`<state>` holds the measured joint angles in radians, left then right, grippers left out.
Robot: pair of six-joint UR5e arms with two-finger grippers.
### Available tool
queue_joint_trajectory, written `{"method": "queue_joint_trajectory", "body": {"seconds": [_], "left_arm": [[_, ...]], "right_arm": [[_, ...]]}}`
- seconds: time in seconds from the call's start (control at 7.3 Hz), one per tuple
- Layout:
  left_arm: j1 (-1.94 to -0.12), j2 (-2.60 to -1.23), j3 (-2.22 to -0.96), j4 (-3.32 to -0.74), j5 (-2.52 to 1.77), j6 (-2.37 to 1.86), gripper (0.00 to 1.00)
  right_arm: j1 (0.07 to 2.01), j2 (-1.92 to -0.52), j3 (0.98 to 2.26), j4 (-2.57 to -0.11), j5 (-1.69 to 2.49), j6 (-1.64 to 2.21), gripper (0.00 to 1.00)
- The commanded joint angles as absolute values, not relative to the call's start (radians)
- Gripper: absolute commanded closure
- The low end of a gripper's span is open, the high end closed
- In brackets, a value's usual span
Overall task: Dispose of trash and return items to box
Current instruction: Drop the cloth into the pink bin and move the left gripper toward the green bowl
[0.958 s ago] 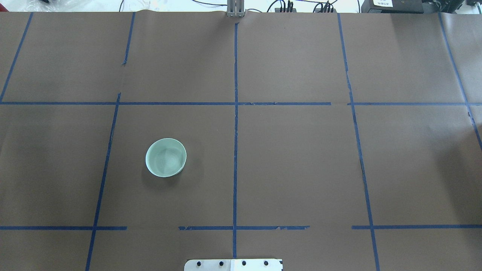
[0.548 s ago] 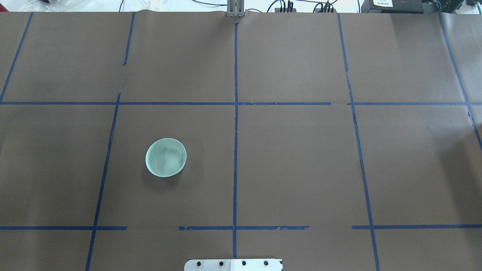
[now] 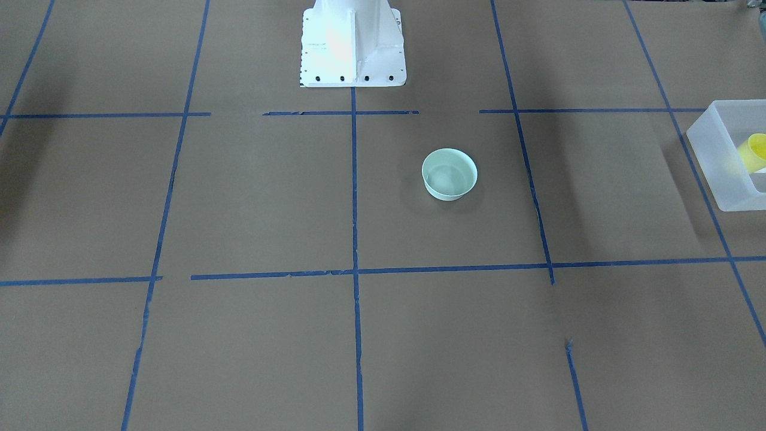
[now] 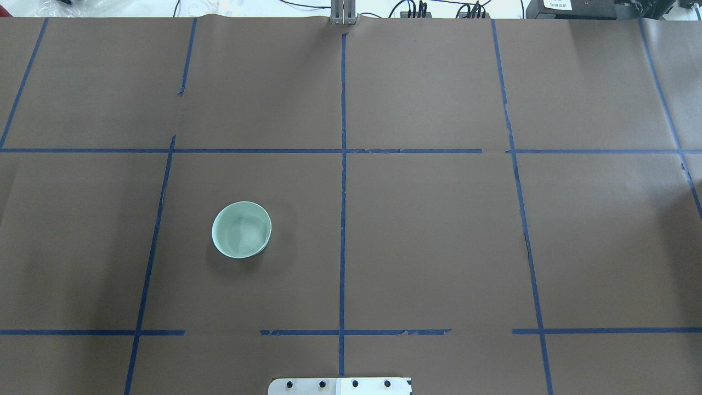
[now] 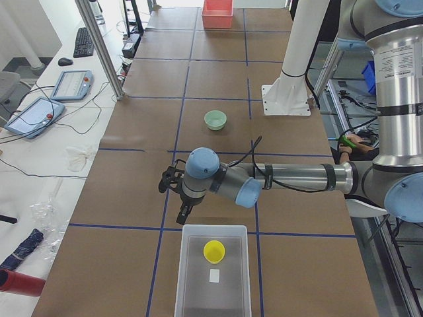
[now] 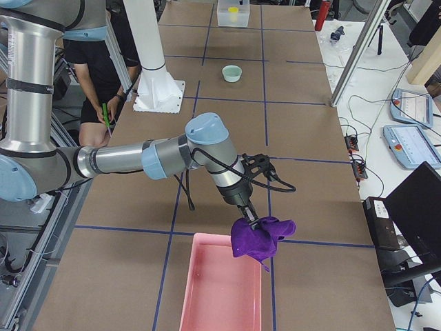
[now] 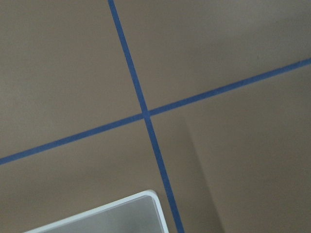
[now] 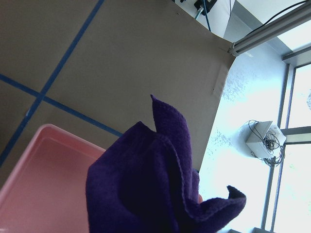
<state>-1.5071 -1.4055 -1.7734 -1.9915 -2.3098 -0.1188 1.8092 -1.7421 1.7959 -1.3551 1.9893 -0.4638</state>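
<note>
The pale mint-green bowl stands upright and alone on the brown table, also in the front view and the left view. The frosted box sits at the table's left end with the yellow cup inside; both also show in the front view, the box and the cup. My left gripper hovers just beyond the box's rim; I cannot tell if it is open. My right gripper holds a purple cloth over a pink bin; the cloth hides its fingers.
The white robot pedestal stands at the table's near-middle edge. Blue tape lines grid the brown cover. A metal post, tablets and cables lie along the operators' side. A person sits behind the robot.
</note>
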Motion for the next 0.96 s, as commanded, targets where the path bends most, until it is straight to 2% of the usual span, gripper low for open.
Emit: {"method": "queue_joint_trajectory", "body": {"seconds": [0.0, 0.14, 0.27, 0.41, 0.82], "left_arm": [[-1.467, -1.437, -1.862, -1.988, -2.269, -0.334, 0.0], [-1.451, -1.454, -1.862, -1.988, -2.27, -0.368, 0.0], [-1.43, -1.468, -1.864, -1.988, -2.273, -0.408, 0.0], [-1.392, -1.491, -1.876, -1.99, -2.272, -0.473, 0.0], [-1.255, -1.575, -1.904, -1.987, -2.272, -0.702, 0.0]], "right_arm": [[1.836, -1.749, 1.648, -1.351, 1.983, -0.486, 1.0], [1.836, -1.746, 1.617, -1.353, 1.986, -0.476, 1.0], [1.835, -1.747, 1.615, -1.368, 2.0, -0.474, 0.78], [1.833, -1.747, 1.6, -1.367, 2.047, -0.474, 0.01], [1.752, -1.729, 1.644, -1.434, 2.193, -0.328, 0.0]]}}
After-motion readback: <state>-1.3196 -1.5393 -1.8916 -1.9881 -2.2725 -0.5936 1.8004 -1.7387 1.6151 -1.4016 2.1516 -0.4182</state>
